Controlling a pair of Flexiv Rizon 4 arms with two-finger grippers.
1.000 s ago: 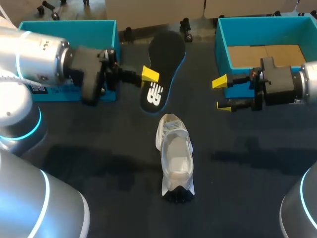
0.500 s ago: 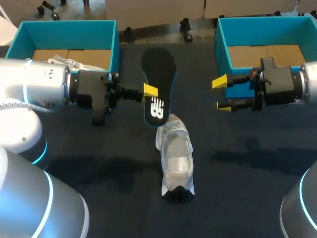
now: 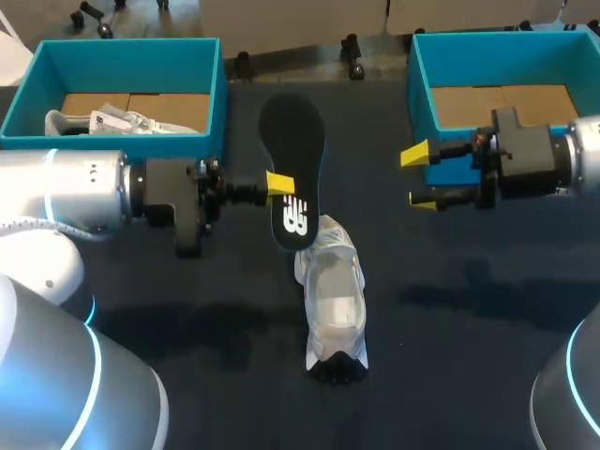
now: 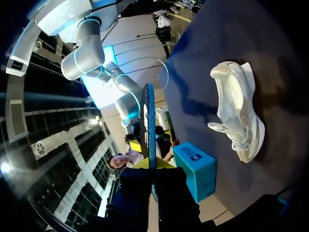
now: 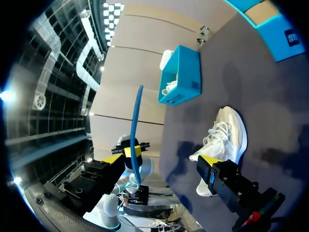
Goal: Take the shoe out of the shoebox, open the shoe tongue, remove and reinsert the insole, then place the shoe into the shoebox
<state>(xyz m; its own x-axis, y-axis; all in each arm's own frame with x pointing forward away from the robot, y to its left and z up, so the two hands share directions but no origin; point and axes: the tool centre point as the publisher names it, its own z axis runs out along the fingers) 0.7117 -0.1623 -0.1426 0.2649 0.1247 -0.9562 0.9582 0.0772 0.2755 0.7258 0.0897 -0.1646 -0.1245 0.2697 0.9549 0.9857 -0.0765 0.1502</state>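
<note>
A white shoe (image 3: pixel 330 298) lies on the dark table near the middle, also seen in the left wrist view as the shoe (image 4: pixel 239 113) and in the right wrist view as the shoe (image 5: pixel 219 140). My left gripper (image 3: pixel 281 185) is shut on the black insole (image 3: pixel 292 150), held in the air with its logo end just over the shoe's far end. From the left wrist the insole (image 4: pixel 150 121) shows edge-on, rising from between the left gripper (image 4: pixel 152 166). My right gripper (image 3: pixel 417 178) hangs open and empty in front of the right box; the right gripper (image 5: pixel 161 162) faces the insole (image 5: pixel 135 125).
A teal shoebox (image 3: pixel 211 66) at the back left holds a white item with paper (image 3: pixel 112 120). A second teal shoebox (image 3: pixel 417 66) stands at the back right, with a bare cardboard floor. Dark tabletop lies on both sides of the shoe.
My left arm has lowered, bringing the insole down to the shoe's far end and uncovering the left box. The right arm and the shoe have stayed still.
</note>
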